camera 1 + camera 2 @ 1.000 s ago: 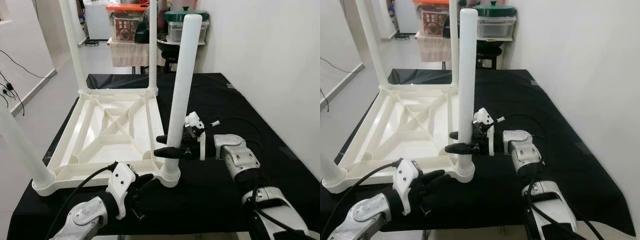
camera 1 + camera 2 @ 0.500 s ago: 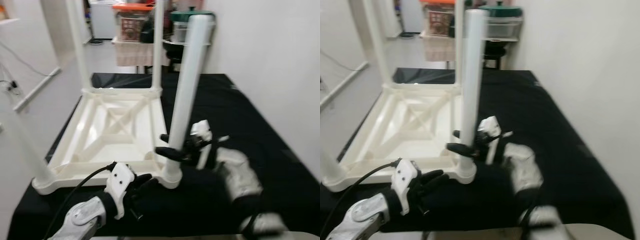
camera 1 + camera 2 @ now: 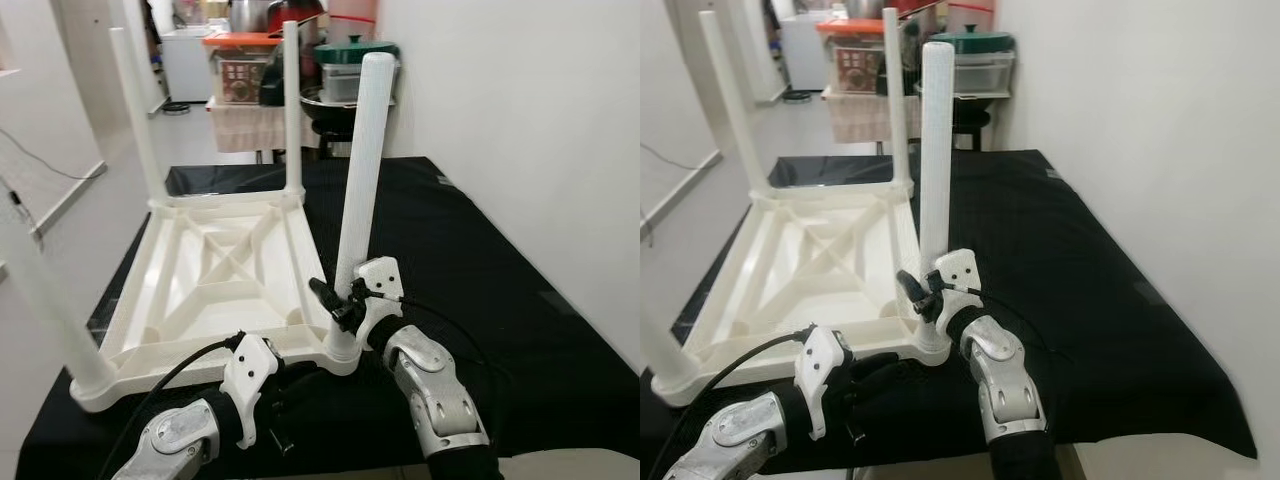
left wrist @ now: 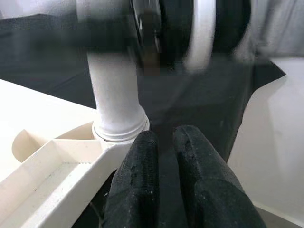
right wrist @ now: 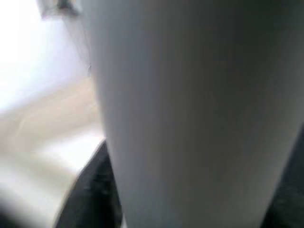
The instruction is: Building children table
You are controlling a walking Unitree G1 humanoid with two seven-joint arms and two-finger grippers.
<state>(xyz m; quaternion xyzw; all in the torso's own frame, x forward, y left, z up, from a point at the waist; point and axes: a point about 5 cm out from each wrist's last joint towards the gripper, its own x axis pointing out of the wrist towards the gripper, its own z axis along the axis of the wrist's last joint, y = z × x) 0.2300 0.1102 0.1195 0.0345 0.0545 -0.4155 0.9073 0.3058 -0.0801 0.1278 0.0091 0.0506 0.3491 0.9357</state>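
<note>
Gripping the near leg (image 3: 360,180) just above its socket, the right gripper (image 3: 335,305) is clamping it; the left gripper (image 4: 161,152), fingers together and empty, is hovering beside that socket above the black cloth (image 3: 470,260).

No text, label, brand or number is legible; the patterned front of the distant orange-lidded storage box (image 3: 237,68) perhaps carries print, too small to read
</note>
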